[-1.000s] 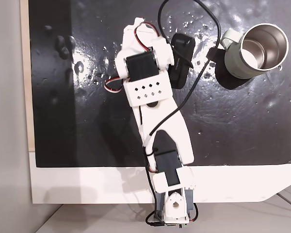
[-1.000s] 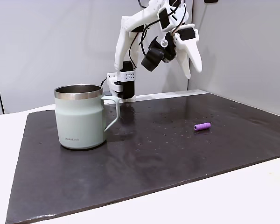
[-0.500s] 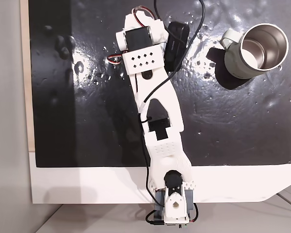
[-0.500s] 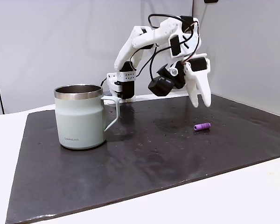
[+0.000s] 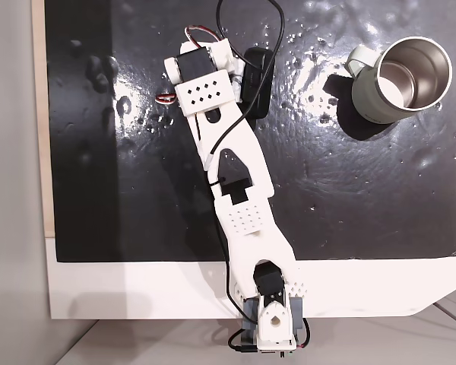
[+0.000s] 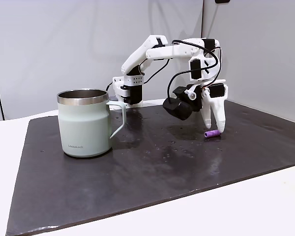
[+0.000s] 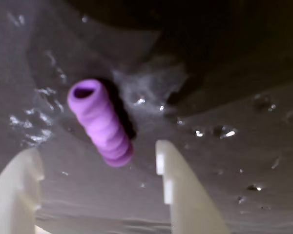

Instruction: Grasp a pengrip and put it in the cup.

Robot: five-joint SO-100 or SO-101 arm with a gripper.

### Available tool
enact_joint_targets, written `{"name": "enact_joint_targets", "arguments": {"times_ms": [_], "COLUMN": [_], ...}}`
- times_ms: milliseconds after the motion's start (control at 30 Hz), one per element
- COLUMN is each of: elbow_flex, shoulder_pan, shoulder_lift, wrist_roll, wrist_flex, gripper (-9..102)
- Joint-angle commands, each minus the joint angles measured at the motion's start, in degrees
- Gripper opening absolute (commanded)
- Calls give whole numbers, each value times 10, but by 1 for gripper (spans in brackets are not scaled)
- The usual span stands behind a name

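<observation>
In a fixed view from the side, the cup (image 6: 84,122) stands upright at about nine o'clock on the black mat (image 6: 147,167), mouth open upward ready to receive a drop, well apart from the work going on at three o'clock. There the pengrip (image 6: 212,133) lies on its side on the mat, and the gripper (image 6: 214,129) points straight down just over it. In the wrist view its fingers (image 7: 178,190) are spread wide and empty, with the pengrip (image 7: 100,122) at eleven o'clock between them, placed to straddle it.
</observation>
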Motion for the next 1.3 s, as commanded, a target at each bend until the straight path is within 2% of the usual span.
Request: {"name": "enact_joint_targets", "arguments": {"times_ms": [0,133,400,600,1033,1267], "elbow_flex": [-29,-33,-8,4,139,181], "shoulder_pan": [9,13,13,19,11,62], "shoulder_lift": [4,-9,-11,11,385,494], "wrist_roll": [5,4,4,6,-10,-37], "wrist_flex": [0,-4,-12,-12,-21,-4], "gripper": [22,20,1,0,0,0]}}
